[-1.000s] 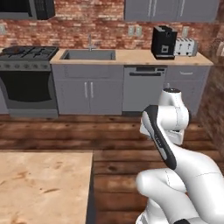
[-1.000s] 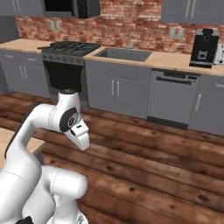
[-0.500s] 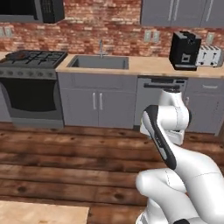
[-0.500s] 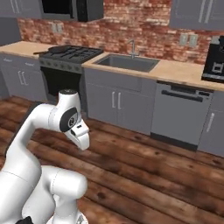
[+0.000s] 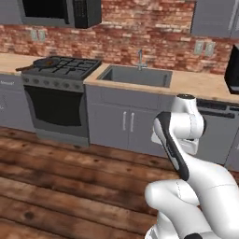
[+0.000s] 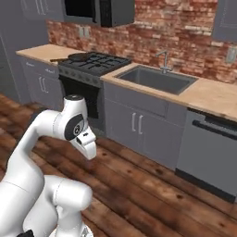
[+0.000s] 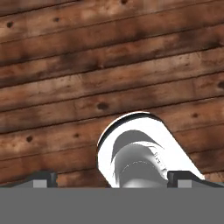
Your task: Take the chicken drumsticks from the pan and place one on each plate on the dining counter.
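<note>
Arm's folded up over the wood floor [image 7: 65, 87], gripper [image 7: 111, 179] facing down w/ fingers [image 7: 43, 178] spread wide, nothing btwn them. Pan [image 5: 44, 62] sits on the stove [image 5: 65, 67], back-left burner, handle twd the left; sink [image 5: 135, 75] just beside it. Can't make out drumsticks in it.

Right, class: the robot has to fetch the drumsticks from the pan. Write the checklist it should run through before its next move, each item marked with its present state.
1. Pan located: ok, it sits on the stove, handle toward the left.
2. Drumsticks inside the pan: cannot tell, too small to make out.
3. Hand open and free: ok, fingertips wide apart over bare floor.
4. Within reach of the pan: not ok, probably; floor lies between.
5. Arm tucked for driving: ok.
</note>
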